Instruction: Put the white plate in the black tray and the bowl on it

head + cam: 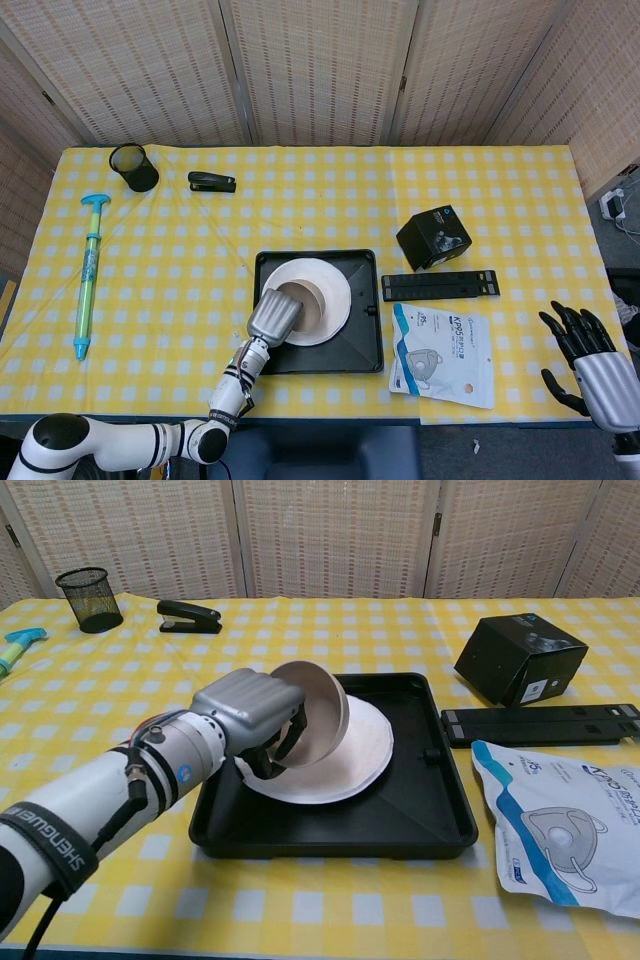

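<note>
The left hand (pixel 252 708) covers much of the bowl (pixel 318 722), so how its fingers lie on the rim is hard to make out — the chest view shows only dark fingertips curled under the tilted bowl, holding it above the white plate (pixel 350 755). The plate lies flat inside the black tray (pixel 420 820), its left part hidden behind hand and bowl. From the head view the bowl (pixel 308 306) shows as a brownish disc over the plate (pixel 328 280), with the left hand (pixel 272 315) at its lower left; whether bowl and plate touch cannot be told from either view. The right hand (pixel 592 362) appears only in the head view, cut off at the lower right corner, fingers spread and holding nothing, well apart from the tray (pixel 365 350). Only the head view shows the whole blue-green syringe toy (pixel 88 275) at the left — the chest view catches just its tip. A face mask packet (pixel 560 825) lies right of the tray.
</note>
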### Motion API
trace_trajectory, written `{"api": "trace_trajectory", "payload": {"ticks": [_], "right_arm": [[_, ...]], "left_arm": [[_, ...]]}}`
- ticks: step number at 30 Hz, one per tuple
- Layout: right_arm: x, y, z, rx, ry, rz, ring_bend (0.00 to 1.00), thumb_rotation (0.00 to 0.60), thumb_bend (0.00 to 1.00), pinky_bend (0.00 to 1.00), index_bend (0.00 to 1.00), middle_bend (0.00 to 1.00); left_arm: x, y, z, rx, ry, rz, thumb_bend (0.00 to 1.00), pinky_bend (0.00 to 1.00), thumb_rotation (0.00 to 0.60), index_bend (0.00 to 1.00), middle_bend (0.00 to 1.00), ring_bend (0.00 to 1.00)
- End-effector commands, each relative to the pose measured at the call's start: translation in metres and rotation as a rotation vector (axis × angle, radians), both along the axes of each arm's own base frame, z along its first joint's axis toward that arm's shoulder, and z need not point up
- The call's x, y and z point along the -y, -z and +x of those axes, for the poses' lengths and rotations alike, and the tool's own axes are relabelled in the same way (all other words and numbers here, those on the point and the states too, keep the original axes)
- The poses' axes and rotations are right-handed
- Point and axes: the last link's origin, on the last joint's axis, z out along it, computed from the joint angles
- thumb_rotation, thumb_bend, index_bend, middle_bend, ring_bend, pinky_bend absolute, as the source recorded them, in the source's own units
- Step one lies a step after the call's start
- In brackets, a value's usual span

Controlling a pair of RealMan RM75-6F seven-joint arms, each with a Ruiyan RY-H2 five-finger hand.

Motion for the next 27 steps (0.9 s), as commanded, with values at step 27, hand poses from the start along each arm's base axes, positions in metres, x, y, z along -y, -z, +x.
{"api": "trace_trajectory", "payload": {"ticks": [27], "right_arm": [[-0.001, -0.001, 0.000, -0.001, 0.000, -0.010, 0.00, 0.600, 0.42, 0.00, 0.00, 0.00]], "left_arm": [[-0.001, 0.000, -0.002, 0.001, 0.009, -0.010, 0.48, 1.00, 0.600, 0.56, 1.00, 1.00]]}}
